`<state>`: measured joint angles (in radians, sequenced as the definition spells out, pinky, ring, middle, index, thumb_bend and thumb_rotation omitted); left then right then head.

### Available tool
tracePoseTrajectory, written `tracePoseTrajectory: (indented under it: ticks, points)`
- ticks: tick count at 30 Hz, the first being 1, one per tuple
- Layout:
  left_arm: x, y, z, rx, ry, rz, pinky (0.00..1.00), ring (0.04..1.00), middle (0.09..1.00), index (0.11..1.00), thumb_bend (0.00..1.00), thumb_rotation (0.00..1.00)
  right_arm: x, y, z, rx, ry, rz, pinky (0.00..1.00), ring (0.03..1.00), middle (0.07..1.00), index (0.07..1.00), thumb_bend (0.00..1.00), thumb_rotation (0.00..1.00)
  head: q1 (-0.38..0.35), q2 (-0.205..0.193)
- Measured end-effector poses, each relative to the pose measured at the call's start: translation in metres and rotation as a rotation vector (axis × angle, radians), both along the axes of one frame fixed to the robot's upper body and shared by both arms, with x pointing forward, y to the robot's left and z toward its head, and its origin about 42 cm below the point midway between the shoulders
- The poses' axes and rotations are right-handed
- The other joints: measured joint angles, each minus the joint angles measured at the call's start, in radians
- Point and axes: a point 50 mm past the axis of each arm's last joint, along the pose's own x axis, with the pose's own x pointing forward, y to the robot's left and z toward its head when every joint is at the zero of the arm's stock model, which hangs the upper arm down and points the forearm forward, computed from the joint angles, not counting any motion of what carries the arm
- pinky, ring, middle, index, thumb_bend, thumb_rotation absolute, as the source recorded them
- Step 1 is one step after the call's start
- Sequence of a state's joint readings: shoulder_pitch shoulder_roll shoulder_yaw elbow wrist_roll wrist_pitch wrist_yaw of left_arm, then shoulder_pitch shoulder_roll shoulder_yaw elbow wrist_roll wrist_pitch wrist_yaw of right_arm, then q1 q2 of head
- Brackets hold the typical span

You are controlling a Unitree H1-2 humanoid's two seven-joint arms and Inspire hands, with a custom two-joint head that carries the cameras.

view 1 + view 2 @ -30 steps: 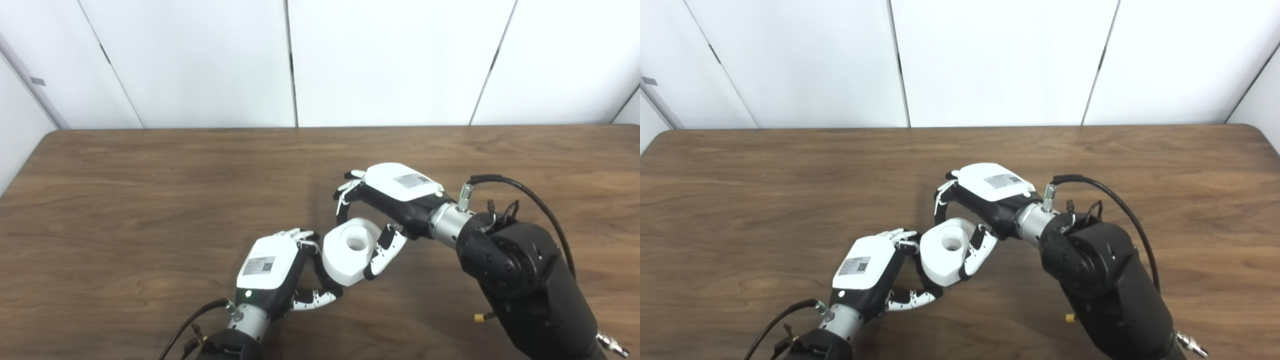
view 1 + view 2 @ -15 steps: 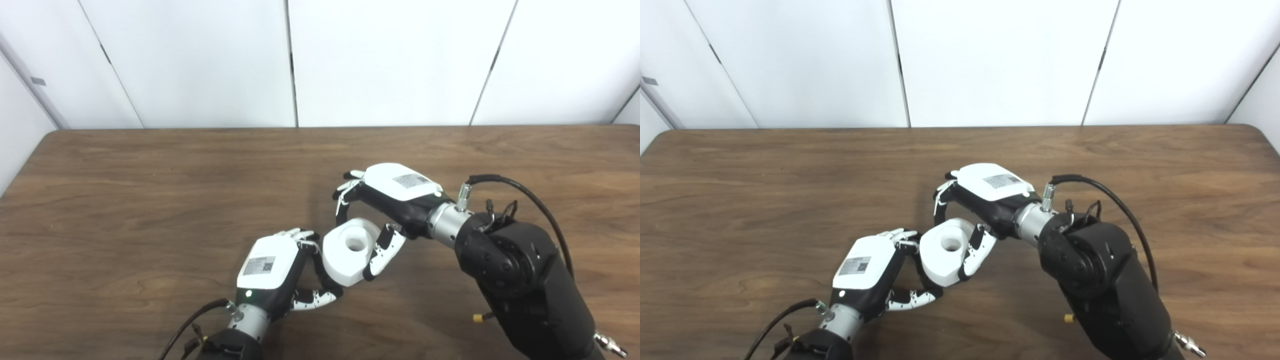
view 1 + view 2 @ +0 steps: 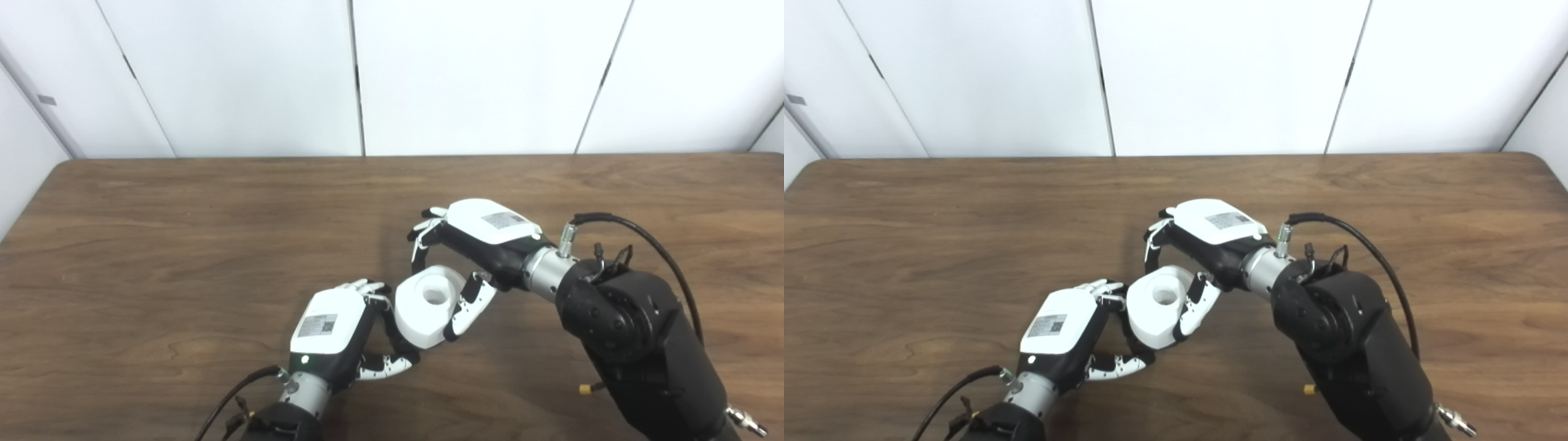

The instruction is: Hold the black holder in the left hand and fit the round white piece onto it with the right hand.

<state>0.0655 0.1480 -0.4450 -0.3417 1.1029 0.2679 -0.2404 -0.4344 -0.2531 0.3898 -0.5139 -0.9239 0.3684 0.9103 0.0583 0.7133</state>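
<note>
The round white piece (image 3: 427,304), a thick ring with a centre hole, is held tilted just above the table between my two hands. My right hand (image 3: 474,245) is shut on it, with fingers over its far rim and the thumb (image 3: 465,305) on its near right side. My left hand (image 3: 335,329) is curled shut against the piece's left underside. Only a dark sliver of the black holder (image 3: 394,335) shows between its fingers and the white piece; the rest is hidden. The white piece sits against the holder, but the frames do not show how far it is seated.
The brown wooden table (image 3: 184,245) runs to a white panelled wall at the back. My bulky black right forearm (image 3: 637,343) with its cable fills the lower right. Nothing else lies on the table.
My right hand and the white piece have shifted very slightly to the left, toward my left hand. My left hand has not moved.
</note>
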Motion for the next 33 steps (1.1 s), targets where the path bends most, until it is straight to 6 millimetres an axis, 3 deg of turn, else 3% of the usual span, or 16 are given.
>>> tracePoseTrajectory:
  ticks: [4, 7, 9, 27, 33]
  points:
    - [0.0, -0.0001, 0.0, 0.0, 0.0, 0.0, 0.86, 0.884, 0.833, 0.493, 0.51, 0.05, 0.0006, -0.0003, -0.0005, 0.001, 0.001, 0.0, 0.83, 0.959, 0.857, 0.493, 0.52, 0.16, 0.0, 0.0]
    - [0.0, -0.0001, 0.0, 0.0, 0.0, 0.0, 0.86, 0.884, 0.833, 0.493, 0.51, 0.05, 0.0009, -0.0004, -0.001, 0.0, 0.003, 0.0, 0.83, 0.961, 0.858, 0.589, 0.77, 0.26, 0.002, 0.0]
    - [0.0001, -0.0002, 0.0001, 0.0, -0.001, 0.0, 0.86, 0.884, 0.833, 0.493, 0.51, 0.05, 0.0023, -0.001, -0.0028, -0.007, 0.007, -0.005, 0.84, 0.961, 0.86, 0.611, 0.83, 0.29, 0.002, 0.0]
    - [0.0005, -0.0004, 0.0003, -0.003, 0.0, -0.002, 0.87, 0.885, 0.832, 0.492, 0.51, 0.05, 0.0041, -0.0025, -0.0082, -0.021, 0.03, -0.008, 0.85, 0.974, 0.875, 0.639, 0.89, 0.31, 0.0, -0.002]
    - [0.0006, -0.0005, 0.0004, -0.002, -0.001, -0.002, 0.87, 0.883, 0.832, 0.493, 0.51, 0.05, 0.0038, -0.0026, -0.0092, -0.032, 0.044, -0.004, 0.86, 0.982, 0.885, 0.656, 0.92, 0.37, 0.0, -0.002]
